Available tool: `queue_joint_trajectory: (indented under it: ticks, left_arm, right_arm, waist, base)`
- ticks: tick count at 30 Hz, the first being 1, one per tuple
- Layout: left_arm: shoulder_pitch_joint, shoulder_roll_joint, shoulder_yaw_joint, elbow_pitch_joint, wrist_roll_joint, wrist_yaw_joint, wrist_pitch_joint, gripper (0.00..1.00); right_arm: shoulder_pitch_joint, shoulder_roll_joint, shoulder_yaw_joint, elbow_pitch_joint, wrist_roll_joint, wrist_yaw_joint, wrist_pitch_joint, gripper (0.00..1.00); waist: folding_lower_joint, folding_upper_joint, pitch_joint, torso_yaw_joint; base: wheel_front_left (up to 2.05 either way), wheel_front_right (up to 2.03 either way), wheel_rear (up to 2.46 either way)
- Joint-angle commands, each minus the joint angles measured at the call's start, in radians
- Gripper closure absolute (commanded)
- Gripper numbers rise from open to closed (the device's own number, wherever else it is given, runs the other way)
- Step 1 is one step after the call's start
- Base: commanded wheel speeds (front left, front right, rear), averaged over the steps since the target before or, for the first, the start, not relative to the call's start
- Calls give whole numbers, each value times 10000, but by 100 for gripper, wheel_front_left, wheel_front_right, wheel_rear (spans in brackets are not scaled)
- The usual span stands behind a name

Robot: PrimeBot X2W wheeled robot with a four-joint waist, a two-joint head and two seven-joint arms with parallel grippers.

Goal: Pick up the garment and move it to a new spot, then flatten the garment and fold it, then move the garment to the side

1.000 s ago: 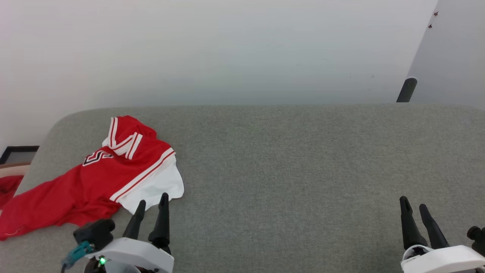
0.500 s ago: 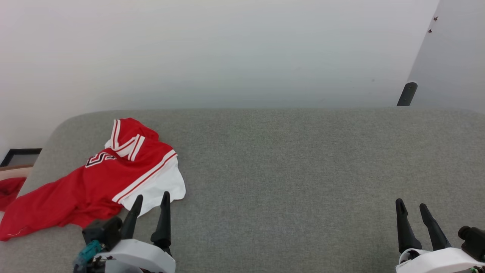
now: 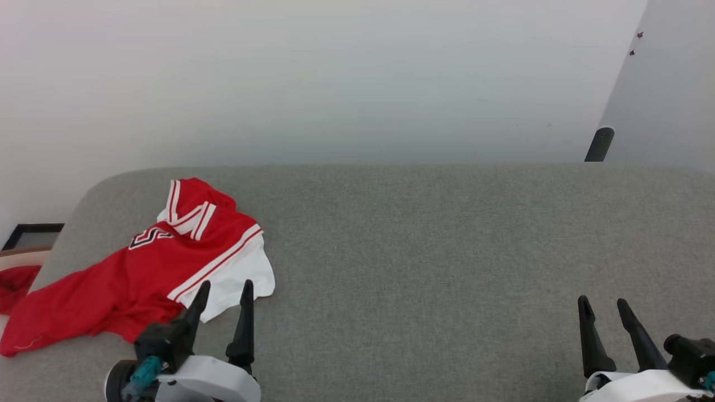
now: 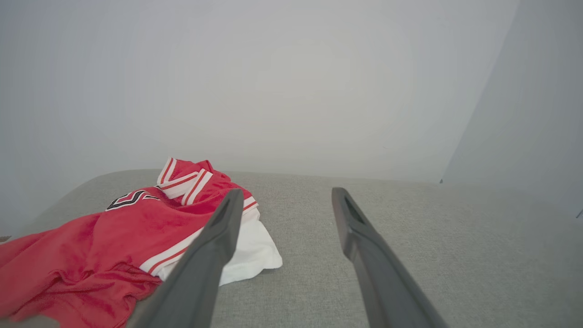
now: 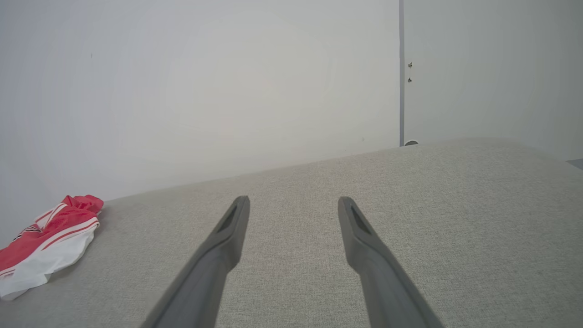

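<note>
One crumpled garment [image 3: 111, 279]; left claw [image 3: 226, 283] and right claw [image 3: 601, 300] spread.

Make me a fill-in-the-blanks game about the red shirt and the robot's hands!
The garment lies crumpled at the ____ end of the grey fabric surface.
Its sleeve nearest the robot is ____.
The left gripper and the right gripper are both ____, holding nothing.
The gripper closer to the garment is the ____ one.
Missing words: left; white; open; left.
</note>
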Motion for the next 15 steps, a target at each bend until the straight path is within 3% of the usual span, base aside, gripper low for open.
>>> queue_joint_trajectory:
  ticks: [1,9,15]
  left_arm:
    - [-7,64,-8,-51,243,12,-89,0]
    - [-44,39,27,43,911,-13,-239,0]
    - [-96,79,341,123,1302,159,-363,0]
  right_arm:
    - [68,-39,39,-68,-236,6,-91,0]
    - [185,-69,168,-86,-902,6,-255,0]
    - [256,-50,523,-52,-1254,7,-380,0]
  waist:
    - [-1,0,-22,16]
    - [-1,0,-200,286]
    - [-1,0,-383,957]
  base:
    - [0,0,0]
    - [0,0,0]
    - [0,0,0]
